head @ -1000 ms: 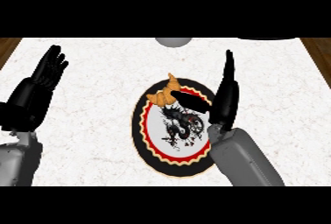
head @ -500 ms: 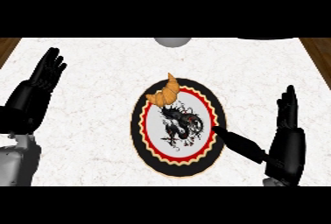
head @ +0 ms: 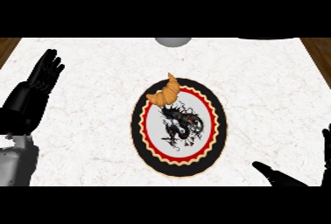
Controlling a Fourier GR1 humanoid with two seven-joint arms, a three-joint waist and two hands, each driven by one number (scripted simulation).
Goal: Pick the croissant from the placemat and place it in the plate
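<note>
Croissant [head: 164,92] on plate [head: 143,131] rim, right hand [head: 284,177] well apart

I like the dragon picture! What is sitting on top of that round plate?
A croissant lies on the plate's far rim, one tip poking past the edge. It hides the bit of rim beneath it. The dragon in the middle is uncovered.

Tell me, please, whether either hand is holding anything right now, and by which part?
Nothing is held. The left hand and right hand are open and apart from the croissant, which lies on the plate's upper rim.
</note>
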